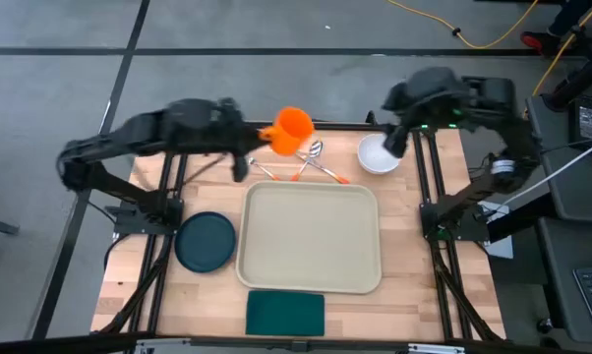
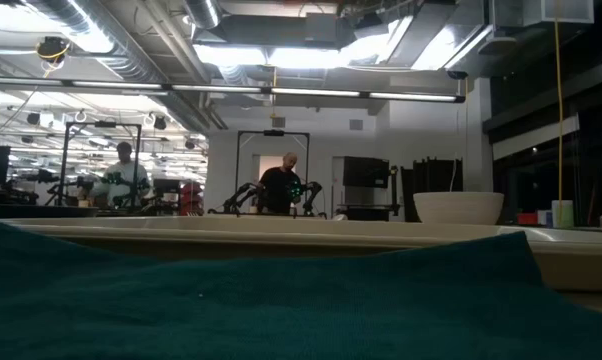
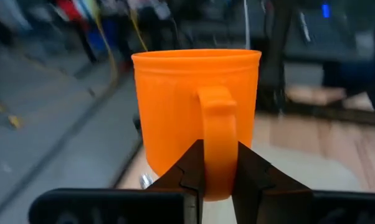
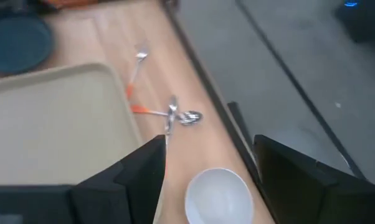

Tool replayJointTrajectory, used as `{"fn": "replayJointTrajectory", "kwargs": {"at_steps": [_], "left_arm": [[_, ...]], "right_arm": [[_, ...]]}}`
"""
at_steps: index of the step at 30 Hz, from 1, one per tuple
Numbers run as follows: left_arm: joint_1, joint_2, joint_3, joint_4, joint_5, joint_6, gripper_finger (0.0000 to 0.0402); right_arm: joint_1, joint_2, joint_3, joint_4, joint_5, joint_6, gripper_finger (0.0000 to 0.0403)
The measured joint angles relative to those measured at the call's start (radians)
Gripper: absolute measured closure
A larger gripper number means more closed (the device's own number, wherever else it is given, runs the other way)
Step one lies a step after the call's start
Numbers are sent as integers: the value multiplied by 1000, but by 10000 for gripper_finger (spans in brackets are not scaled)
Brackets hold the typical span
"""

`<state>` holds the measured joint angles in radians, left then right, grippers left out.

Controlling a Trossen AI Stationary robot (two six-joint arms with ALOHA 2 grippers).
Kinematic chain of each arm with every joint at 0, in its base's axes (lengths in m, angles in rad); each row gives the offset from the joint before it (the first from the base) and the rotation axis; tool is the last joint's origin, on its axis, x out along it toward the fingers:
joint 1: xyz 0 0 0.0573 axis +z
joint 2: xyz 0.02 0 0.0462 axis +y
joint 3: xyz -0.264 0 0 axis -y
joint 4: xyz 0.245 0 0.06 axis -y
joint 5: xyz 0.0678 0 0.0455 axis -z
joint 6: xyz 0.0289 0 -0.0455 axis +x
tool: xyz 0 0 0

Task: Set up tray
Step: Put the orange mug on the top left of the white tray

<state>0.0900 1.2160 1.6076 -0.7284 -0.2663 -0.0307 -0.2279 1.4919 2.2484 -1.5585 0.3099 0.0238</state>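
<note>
Between the left gripper's (image 3: 215, 177) fingers sits the handle of the orange mug (image 3: 197, 115), clamped tight and held up off the table. Just below and ahead of it lies the cream tray (image 1: 311, 239), bare so far (plate and napkin wait beside it). My guess: carry the mug level over the rim, set it down flat, and avoid the cutlery (image 1: 314, 163) lying under it. Over by the white bowl (image 4: 217, 194), the right gripper (image 4: 206, 165) hangs with jaws apart, holding nothing.
</note>
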Motion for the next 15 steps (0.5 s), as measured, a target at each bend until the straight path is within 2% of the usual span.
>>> {"fn": "replayJointTrajectory", "kwargs": {"at_steps": [2, 5, 11, 15], "left_arm": [[-42, -67, -49, 40, -98, -12, 366], [-97, -184, -199, 95, -225, -100, 366], [-201, -379, -665, 348, -432, -258, 366], [-265, -424, -938, 563, -518, -298, 366]], "right_arm": [[1, -69, -72, -2, 64, 43, 158], [1, -176, -208, 18, 142, 116, 158], [1, -388, -528, 242, 161, 193, 158], [4, -504, -735, 455, 161, 207, 158]]}}
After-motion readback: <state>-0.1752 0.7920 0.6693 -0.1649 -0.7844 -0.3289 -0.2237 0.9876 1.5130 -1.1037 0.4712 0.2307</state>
